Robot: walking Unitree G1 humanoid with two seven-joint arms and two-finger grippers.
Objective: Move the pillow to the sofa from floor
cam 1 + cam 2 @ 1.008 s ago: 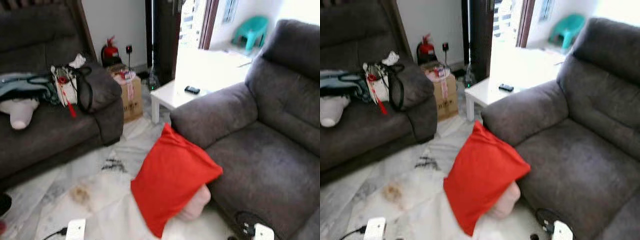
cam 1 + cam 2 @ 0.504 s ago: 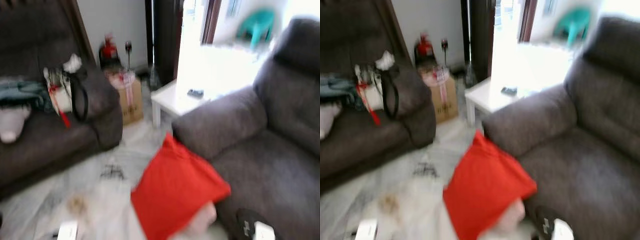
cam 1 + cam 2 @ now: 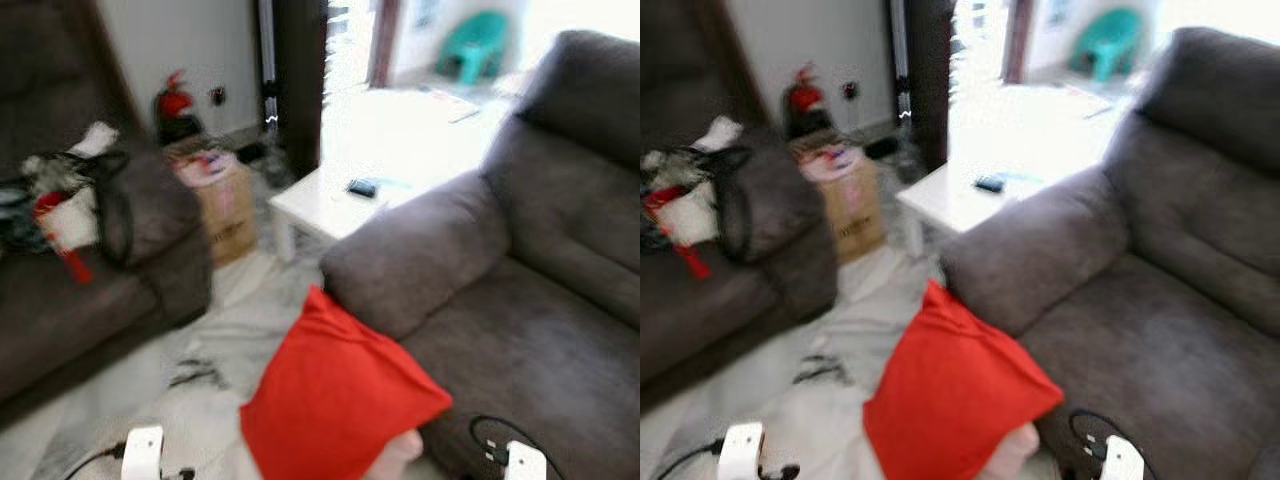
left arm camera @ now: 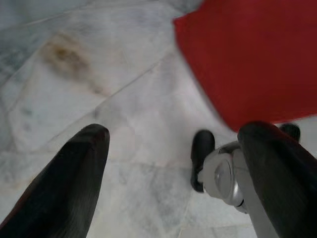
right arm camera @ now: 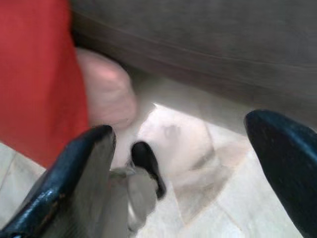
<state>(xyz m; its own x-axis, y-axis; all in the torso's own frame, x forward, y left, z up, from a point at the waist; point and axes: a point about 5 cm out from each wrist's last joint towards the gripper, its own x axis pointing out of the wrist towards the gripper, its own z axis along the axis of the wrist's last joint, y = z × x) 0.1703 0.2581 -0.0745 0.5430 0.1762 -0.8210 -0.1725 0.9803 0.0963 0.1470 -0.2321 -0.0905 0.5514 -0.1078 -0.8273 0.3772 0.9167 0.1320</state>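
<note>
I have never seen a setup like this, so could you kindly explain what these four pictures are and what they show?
They come from a two-armed wheeled robot. Two are its head camera's eyes, looking down at a living room: a red pillow leans on the floor against a grey sofa. Beyond stand a white table and a second sofa with bags on it. The other two are wrist cameras, each looking along a gripper's black fingers. The left gripper and right gripper are both open above the floor near the pillow, holding nothing. The pillow is not yet picked up.
</note>
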